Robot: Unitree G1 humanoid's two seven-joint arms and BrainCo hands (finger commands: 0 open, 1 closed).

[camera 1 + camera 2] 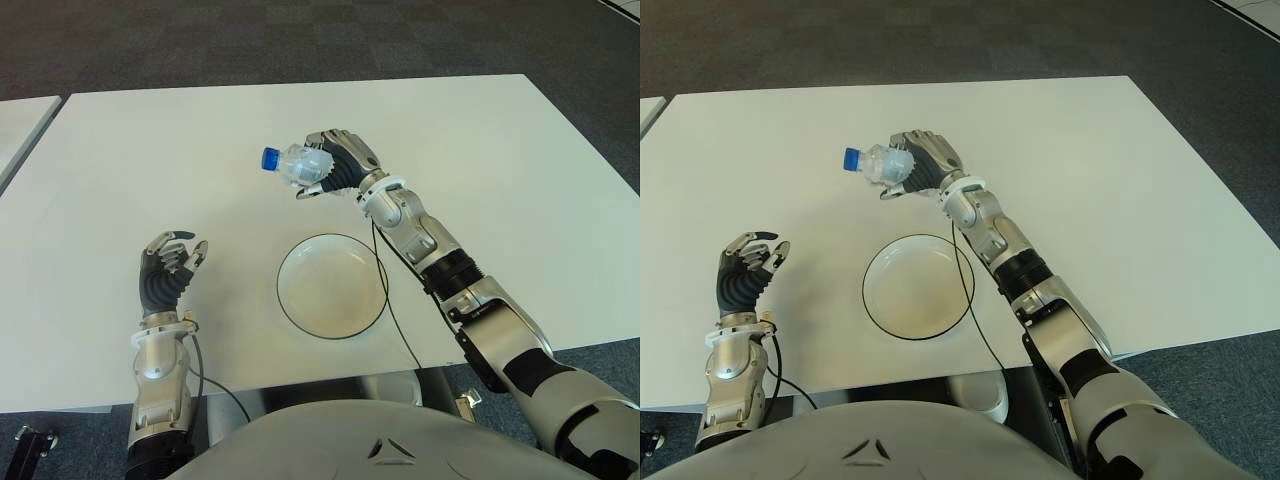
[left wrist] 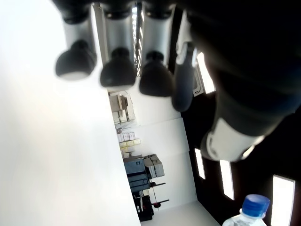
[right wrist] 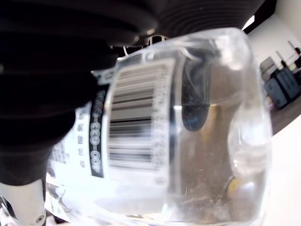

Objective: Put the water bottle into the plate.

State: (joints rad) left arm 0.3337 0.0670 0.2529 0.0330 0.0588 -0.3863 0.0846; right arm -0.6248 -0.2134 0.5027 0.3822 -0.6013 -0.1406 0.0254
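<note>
My right hand [image 1: 330,165] is shut on a clear water bottle [image 1: 296,164] with a blue cap [image 1: 270,158]. It holds the bottle tipped on its side, cap pointing left, above the white table [image 1: 500,150]. The bottle hangs beyond the far rim of the white plate [image 1: 290,305], which has a dark rim and lies near the table's front edge with nothing in it. The right wrist view is filled by the bottle's label and barcode [image 3: 136,122] under dark fingers [image 3: 51,70]. My left hand [image 1: 172,265] shows left of the plate, fingers relaxed and holding nothing.
A thin black cable [image 1: 392,300] runs from my right forearm across the plate's right rim to the table's front edge. A second table's corner [image 1: 22,125] shows at the far left. Dark carpet [image 1: 300,40] lies beyond the table.
</note>
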